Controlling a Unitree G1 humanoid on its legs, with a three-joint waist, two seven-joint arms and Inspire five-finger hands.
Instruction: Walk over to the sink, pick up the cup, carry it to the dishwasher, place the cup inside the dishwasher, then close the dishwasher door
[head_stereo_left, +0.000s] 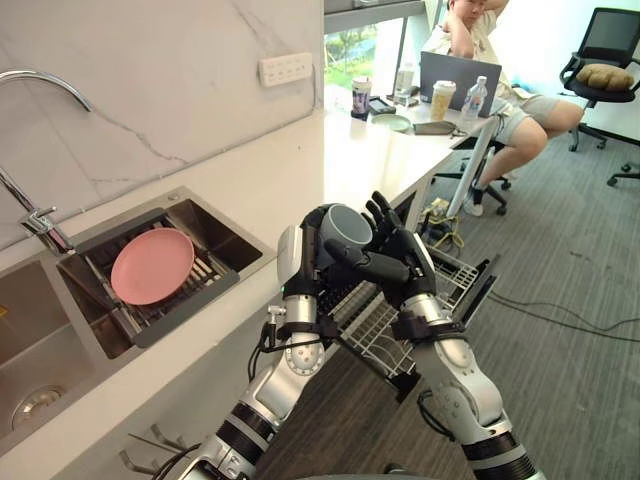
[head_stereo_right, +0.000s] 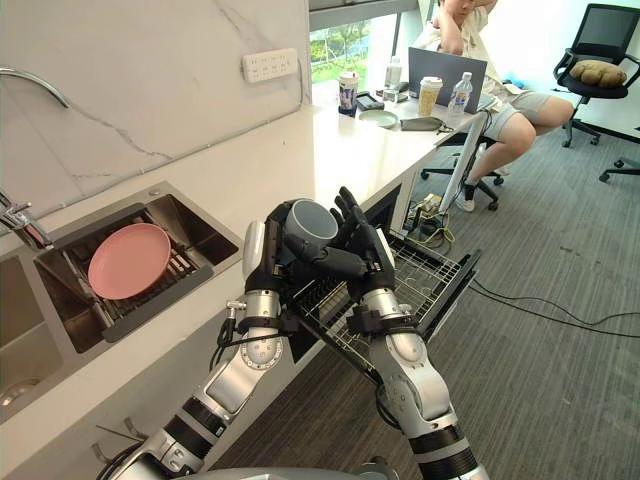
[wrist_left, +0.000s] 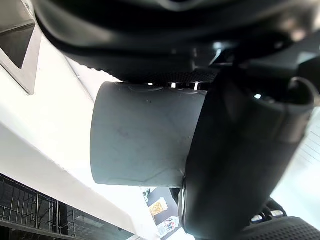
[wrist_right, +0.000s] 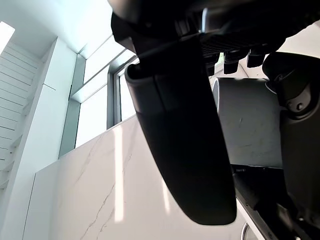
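Cup (head_stereo_left: 347, 224) is sitting dead centre of the frame, grey, mouth up, and I'm clamping it from one side: my left hand (head_stereo_left: 303, 255) is wrapping it from the left, my right hand (head_stereo_left: 398, 262) is open beside it on the right. My left hand alone is holding it over the dishwasher's pulled-out wire rack (head_stereo_left: 452, 272), just lower right of centre. Pink plate (head_stereo_left: 152, 265) is lying in the sink (head_stereo_left: 215, 235) at left; a person (head_stereo_left: 495, 70) is sitting at the upper right.
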